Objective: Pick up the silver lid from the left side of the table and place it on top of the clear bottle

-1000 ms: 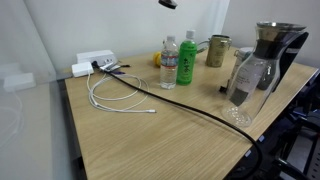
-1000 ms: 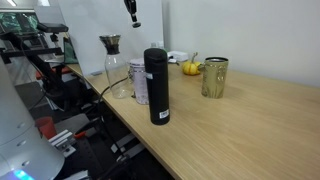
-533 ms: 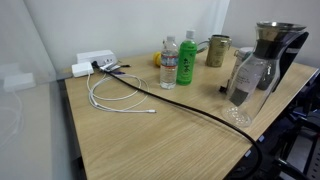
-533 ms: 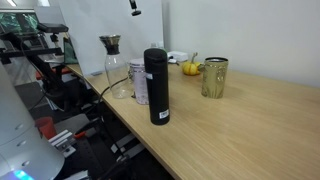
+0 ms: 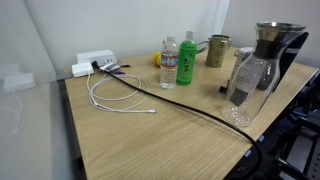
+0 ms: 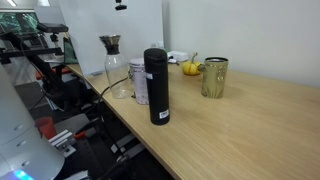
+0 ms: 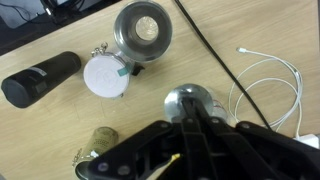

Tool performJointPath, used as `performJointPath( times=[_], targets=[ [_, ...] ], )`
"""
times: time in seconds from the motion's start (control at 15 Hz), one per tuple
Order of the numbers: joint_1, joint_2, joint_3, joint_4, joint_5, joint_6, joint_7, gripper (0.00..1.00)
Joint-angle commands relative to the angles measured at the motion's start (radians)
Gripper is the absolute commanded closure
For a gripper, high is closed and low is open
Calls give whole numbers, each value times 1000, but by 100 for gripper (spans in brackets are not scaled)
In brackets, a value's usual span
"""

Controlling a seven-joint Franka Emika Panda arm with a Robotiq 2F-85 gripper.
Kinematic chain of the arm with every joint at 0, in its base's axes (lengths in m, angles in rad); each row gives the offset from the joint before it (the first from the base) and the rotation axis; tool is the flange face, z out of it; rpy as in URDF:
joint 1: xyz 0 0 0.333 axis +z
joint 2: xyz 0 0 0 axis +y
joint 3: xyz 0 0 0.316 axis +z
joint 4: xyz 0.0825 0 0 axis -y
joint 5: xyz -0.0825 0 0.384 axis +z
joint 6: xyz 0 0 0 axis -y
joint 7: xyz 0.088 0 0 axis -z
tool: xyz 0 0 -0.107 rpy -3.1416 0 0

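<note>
Bottles stand upright on the bench (image 5: 150, 140) in an exterior view, the clear glass bottle (image 5: 169, 60) at three o'clock of the green bottle (image 5: 186, 60), neck up, likely to take a cap. In both exterior views the fingers are out of frame, high above everything. In the wrist view the fingers (image 7: 186, 132) look drawn nearly together. The silver lid (image 7: 195, 100) sits at their tips, at twelve o'clock; I cannot tell whether it is pinched or lying below.

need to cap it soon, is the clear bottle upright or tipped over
Upright. In an exterior view the clear bottle stands on its base on the table, neck up, to the right of the green bottle.
</note>
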Motion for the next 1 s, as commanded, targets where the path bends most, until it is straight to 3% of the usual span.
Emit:
performJointPath(
  times=[0.0,0.4,0.93],
  targets=[
    [-36,-49,18,-72,49,-3,0,99],
    [-72,-114,17,-240,122,18,97,99],
    [-78,-178,22,-334,185,50,154,99]
  ],
)
